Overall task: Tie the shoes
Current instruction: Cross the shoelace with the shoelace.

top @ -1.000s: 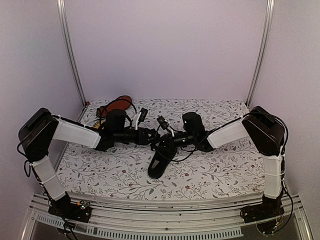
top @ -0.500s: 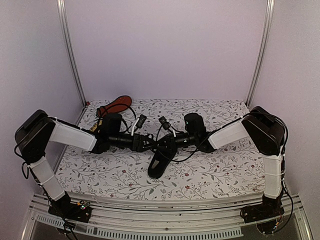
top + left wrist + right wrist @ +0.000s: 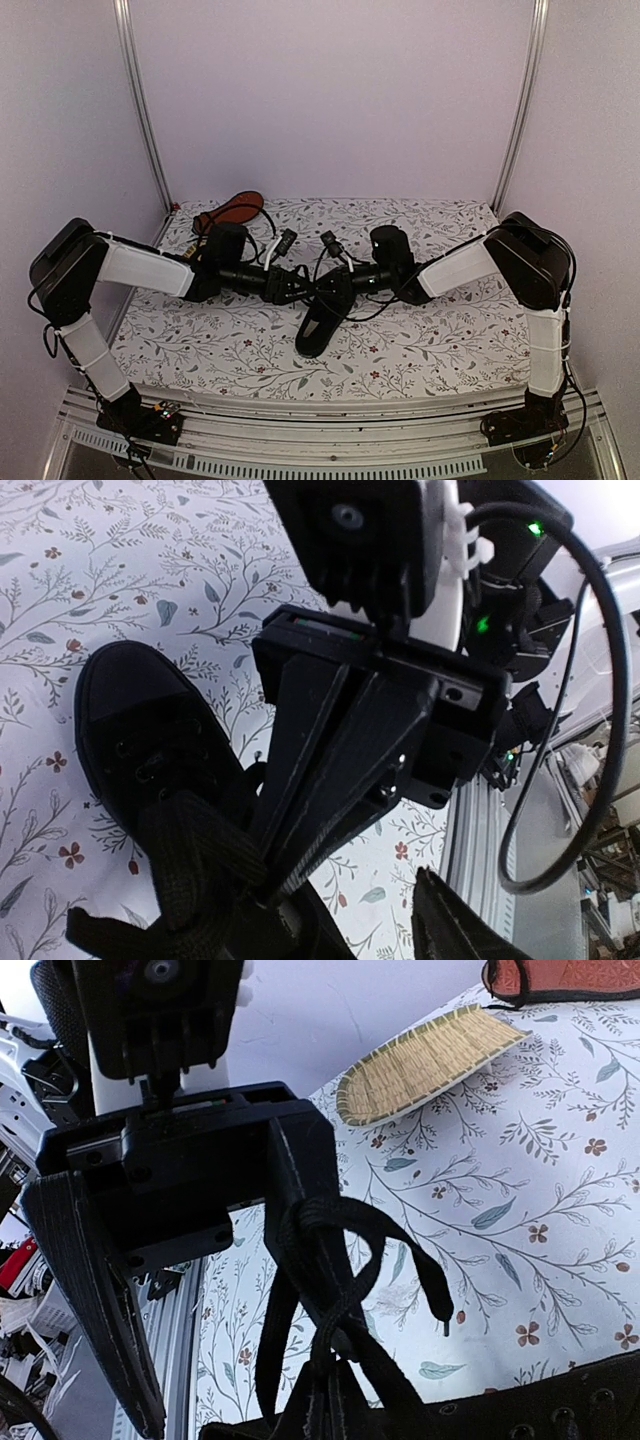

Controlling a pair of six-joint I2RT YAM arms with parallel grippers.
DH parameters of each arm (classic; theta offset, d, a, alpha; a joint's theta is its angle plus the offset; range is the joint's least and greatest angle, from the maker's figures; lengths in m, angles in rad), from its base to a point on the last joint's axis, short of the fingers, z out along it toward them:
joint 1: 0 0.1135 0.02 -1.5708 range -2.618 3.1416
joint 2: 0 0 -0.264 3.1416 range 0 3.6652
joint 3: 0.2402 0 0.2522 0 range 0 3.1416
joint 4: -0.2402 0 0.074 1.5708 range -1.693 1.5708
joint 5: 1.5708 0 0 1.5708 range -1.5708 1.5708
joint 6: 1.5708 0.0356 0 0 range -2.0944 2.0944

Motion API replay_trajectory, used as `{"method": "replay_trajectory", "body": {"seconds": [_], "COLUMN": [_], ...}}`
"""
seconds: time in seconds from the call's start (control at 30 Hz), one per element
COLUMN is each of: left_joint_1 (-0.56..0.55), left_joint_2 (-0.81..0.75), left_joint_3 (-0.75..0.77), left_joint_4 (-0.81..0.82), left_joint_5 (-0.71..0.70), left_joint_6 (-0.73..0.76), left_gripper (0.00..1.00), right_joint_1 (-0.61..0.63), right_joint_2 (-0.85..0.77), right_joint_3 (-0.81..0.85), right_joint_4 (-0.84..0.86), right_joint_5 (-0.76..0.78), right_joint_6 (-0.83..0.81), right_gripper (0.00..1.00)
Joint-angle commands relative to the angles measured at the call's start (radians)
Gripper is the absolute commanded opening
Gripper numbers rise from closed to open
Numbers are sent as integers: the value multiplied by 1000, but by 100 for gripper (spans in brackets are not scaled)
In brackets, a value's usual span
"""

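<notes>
One black shoe (image 3: 318, 326) lies mid-table with its heel toward me; its toe cap (image 3: 130, 705) shows in the left wrist view. My right gripper (image 3: 324, 285) (image 3: 335, 1385) is shut on that shoe's black lace (image 3: 400, 1245), holding it up above the eyelets (image 3: 560, 1405). My left gripper (image 3: 290, 284) (image 3: 340, 925) stands open right against the right one, and the lace loops around one of its fingers (image 3: 300, 1180). The other shoe (image 3: 232, 212) lies at the back left with its reddish sole up.
A yellow woven mat (image 3: 430, 1060) lies on the floral tablecloth (image 3: 430, 340) beside the far shoe's sole (image 3: 570, 980). Aluminium posts (image 3: 140, 110) and pale walls close in the back and sides. A metal rail (image 3: 320, 440) runs along the near edge.
My left gripper has shifted a little toward me, still against the right gripper, and its jaws have opened wider. The right gripper has held its place, still shut on the lace.
</notes>
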Motion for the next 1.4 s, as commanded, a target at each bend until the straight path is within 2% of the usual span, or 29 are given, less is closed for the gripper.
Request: {"method": "replay_trajectory", "body": {"seconds": [0.0, 0.27, 0.47, 0.7, 1.07, 1.2, 1.37], "left_joint_1": [10, 10, 5, 11, 66, 95, 122], "left_joint_2": [-43, -34, 61, 195, 96, 87, 119], "left_joint_3": [-16, 36, 139, 283, 203, 200, 245], "left_joint_4": [-39, -14, -7, -135, -149, -224, -374], "left_joint_5": [-9, -2, 60, 33, 19, 67, 147], "left_joint_6": [48, 44, 28, 44, 70, 110, 198], "left_gripper": [63, 63, 62, 58, 65, 65, 58], "right_joint_1": [-9, -9, -7, -9, -32, -36, -43], "right_joint_2": [-4, 28, 70, 85, 90, 85, 85], "right_joint_3": [4, 55, 107, 124, 86, 74, 74], "right_joint_4": [-43, -171, -178, -117, -22, -3, 26], "right_joint_5": [55, 47, -75, -218, -259, -269, -283], "right_joint_6": [-12, -85, -99, -79, -16, -6, 14], "right_gripper": [2, 2, 2, 2, 2, 2, 2]}}
